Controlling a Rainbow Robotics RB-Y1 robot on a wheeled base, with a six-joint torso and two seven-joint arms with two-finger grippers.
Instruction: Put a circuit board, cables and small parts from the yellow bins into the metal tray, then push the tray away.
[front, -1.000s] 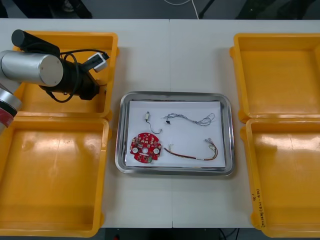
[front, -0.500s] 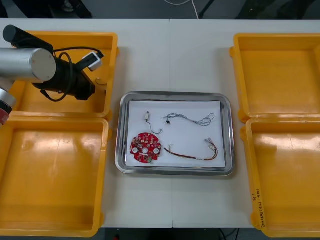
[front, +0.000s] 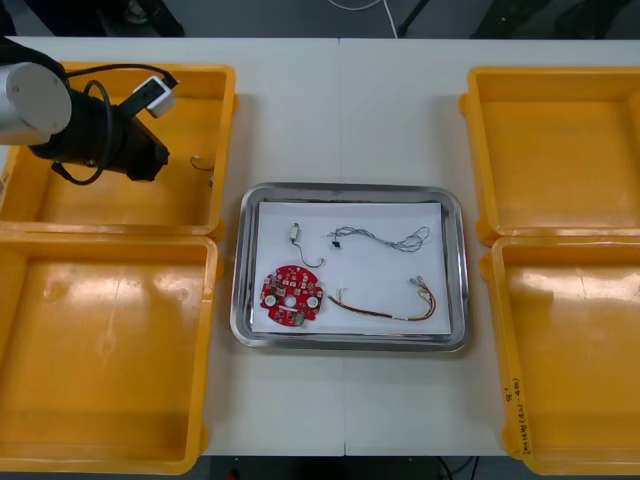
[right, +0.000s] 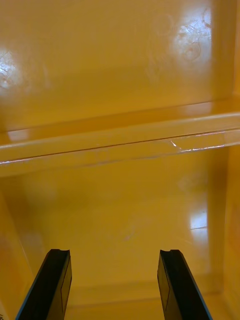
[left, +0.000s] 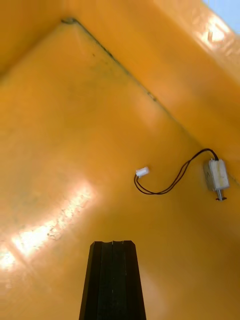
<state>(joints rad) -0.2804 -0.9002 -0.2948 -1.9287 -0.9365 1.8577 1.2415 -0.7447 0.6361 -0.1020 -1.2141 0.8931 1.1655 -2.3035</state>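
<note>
At upper left, left gripper (left: 112, 245) pinched closed, empty, over yellow bin (front: 225, 150) with small metal part (left: 216, 176); right gripper (right: 114, 252) wide.

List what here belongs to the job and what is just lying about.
Job: metal tray, holding circuit board, blue and white cable, red and yellow cable, small metal part; second wired part in the far left bin, by the shut left gripper; open right gripper over a yellow bin.
Just there: table; handwriting on near right bin.
</note>
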